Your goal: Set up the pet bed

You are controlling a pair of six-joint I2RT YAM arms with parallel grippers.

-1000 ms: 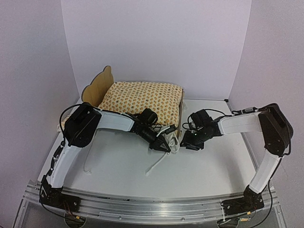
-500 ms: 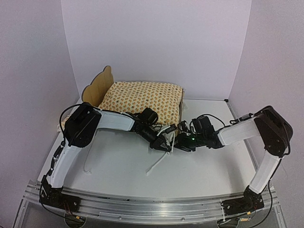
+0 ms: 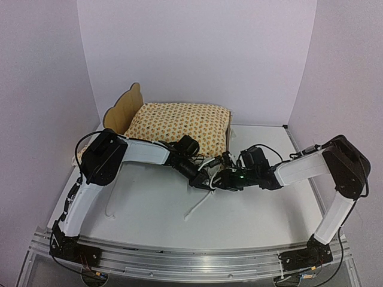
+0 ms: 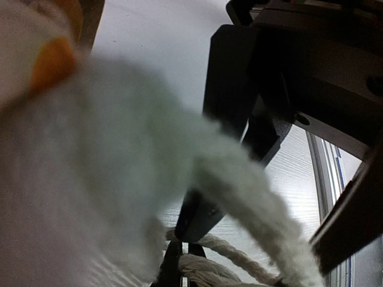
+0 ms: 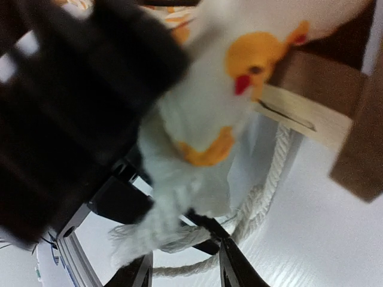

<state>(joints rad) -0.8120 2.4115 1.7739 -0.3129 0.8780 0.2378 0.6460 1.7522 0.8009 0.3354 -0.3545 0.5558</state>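
While partly open, right tool [image 3: 220, 181] astride white cord [image 3: 196, 209], left tool [image 3: 207, 182] tight on it, cushion [image 3: 179, 122] behind.

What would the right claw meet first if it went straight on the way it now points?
Most likely the white twisted cord just ahead of the right claw, with the left claw close behind it; depth is unclear.
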